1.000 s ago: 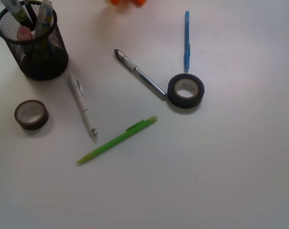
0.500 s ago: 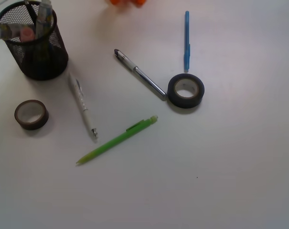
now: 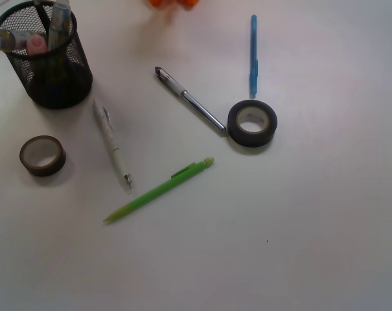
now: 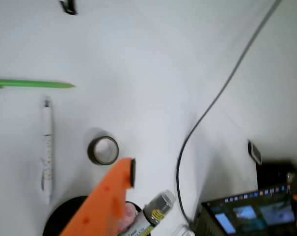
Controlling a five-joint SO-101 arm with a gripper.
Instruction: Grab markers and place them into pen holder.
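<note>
Three markers (image 3: 53, 26) stand in the black mesh pen holder (image 3: 50, 71) at the worktop's corner; light, stiff, smooth-barrelled, they look best gripped mid-barrel. The orange pincer (image 4: 120, 189) above the holder is open.

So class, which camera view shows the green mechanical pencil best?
The front view: the whole green mechanical pencil lies unobstructed on the table, below the white pen. The wrist view catches most of it, cut off by the left edge.
</note>
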